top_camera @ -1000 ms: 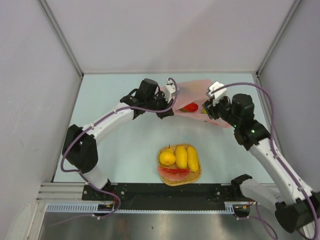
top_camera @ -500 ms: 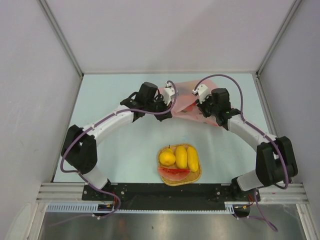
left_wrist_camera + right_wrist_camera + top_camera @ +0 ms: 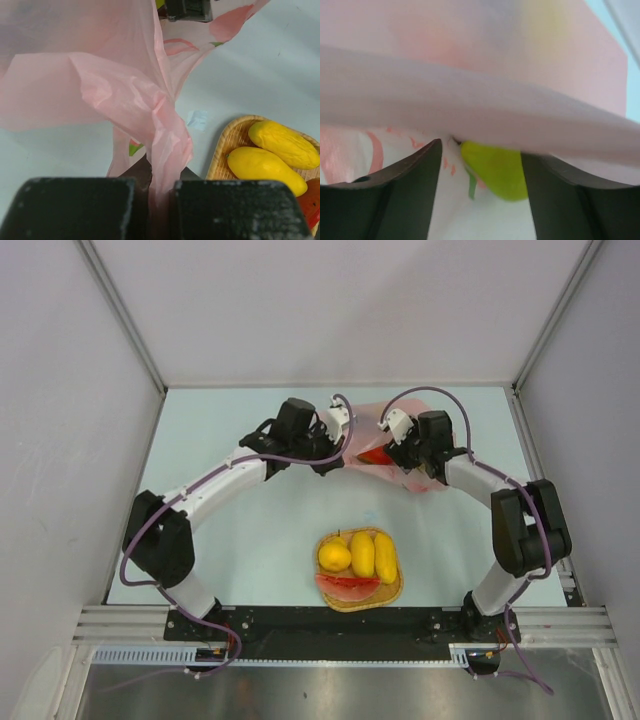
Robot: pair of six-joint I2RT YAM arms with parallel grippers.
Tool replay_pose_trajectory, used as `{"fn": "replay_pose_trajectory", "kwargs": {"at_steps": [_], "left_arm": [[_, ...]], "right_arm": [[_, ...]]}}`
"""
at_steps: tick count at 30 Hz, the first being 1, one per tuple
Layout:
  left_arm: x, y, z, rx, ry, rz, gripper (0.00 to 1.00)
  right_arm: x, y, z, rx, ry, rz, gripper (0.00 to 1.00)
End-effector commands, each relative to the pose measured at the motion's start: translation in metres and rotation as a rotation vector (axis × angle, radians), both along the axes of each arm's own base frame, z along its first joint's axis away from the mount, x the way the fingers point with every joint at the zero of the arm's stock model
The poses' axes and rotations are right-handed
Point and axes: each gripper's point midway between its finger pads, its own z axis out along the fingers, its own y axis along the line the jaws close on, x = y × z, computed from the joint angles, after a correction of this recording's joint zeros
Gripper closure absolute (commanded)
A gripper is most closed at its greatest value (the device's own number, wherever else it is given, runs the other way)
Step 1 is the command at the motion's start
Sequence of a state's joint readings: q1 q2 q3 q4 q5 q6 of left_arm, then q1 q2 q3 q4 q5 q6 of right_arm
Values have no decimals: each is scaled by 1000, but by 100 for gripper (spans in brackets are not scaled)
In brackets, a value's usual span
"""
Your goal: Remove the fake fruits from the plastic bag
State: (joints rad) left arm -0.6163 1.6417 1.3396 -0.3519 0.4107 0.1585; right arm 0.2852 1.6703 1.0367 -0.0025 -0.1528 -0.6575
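The left gripper (image 3: 155, 185) is pinching a bunched fold of the pink bag (image 3: 100, 90) at the far side of the table (image 3: 250, 540). The right gripper (image 3: 482, 150) looks to be inside the bag's mouth, its fingers spread either side of a green fruit (image 3: 495, 172), with a red fruit (image 3: 378, 453) close by. If those fingers close now, I'd worry they catch loose film along with the fruit and drag the bag out of that thin pinch. The slick fruit could also squirt deeper in instead of reaching the tray (image 3: 397, 585).
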Motion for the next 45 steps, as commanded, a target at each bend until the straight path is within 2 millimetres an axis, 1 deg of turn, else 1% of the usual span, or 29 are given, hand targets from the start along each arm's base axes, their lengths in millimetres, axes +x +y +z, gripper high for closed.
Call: {"fn": "replay_pose_trajectory", "kwargs": {"at_steps": [1,3,8,9,10,12,13,15,17,19,20,21,22,24,25,26,27,28,31,32,34,35,37,39,41,42,43,44,45], "left_arm": [[9,-5,33,-24,-79,-4,98],[13,-3,31,-5,-87,6,98],[25,-2,28,8,-85,21,100],[26,-3,29,4,-85,20,100],[28,-3,30,1,-85,21,100],[28,-4,28,1,-79,17,100],[29,-5,27,0,-76,16,100],[29,-6,24,-1,-65,16,100],[30,-8,24,-5,-62,16,100],[31,-7,23,-4,-58,23,100],[31,-8,24,-5,-59,21,100],[31,-8,23,-4,-60,23,99],[33,-8,24,-1,-68,26,100],[35,-7,25,3,-77,32,100],[36,-6,25,8,-82,37,100],[38,-5,25,9,-88,40,100],[39,-5,25,12,-90,47,100],[42,-5,25,14,-95,54,100],[50,-4,27,19,-113,75,100],[53,-3,28,21,-119,83,100],[58,-3,32,14,-131,92,100],[61,-3,31,16,-129,94,100],[66,-3,35,9,-137,103,100],[70,-3,38,7,-145,110,100],[71,-2,40,7,-153,115,100],[72,-2,41,9,-158,115,100],[71,-1,42,9,-160,114,100],[71,0,42,13,-162,117,100],[70,1,42,17,-163,112,100]], "right_arm": [[34,30,23,2,-126,131,35],[43,38,26,20,-136,146,36],[52,59,2,58,-57,223,34],[52,60,-5,59,-36,228,29],[58,65,1,72,-46,234,26],[57,70,-26,60,35,242,19],[68,73,-20,54,19,237,18],[73,72,-45,27,77,215,17],[91,71,-43,9,59,187,18],[100,68,-55,-8,67,166,23],[110,69,-45,-8,40,158,28],[113,66,-50,-8,53,137,38],[116,65,-45,-6,51,131,42],[117,62,-32,11,46,127,55],[113,64,-11,35,24,142,57],[109,64,-1,43,16,151,59],[96,62,-5,41,46,161,61],[88,63,26,55,7,182,62],[53,56,41,86,71,204,62],[34,53,58,99,94,214,62],[11,47,66,134,134,233,63],[-4,44,86,150,126,236,63],[-29,43,89,173,166,273,63],[-61,41,100,169,183,327,65],[-93,40,90,156,244,361,67],[-110,41,107,155,195,408,68],[-133,43,91,143,240,442,67],[-152,43,89,128,257,472,68],[-169,42,97,105,209,518,68]]}}
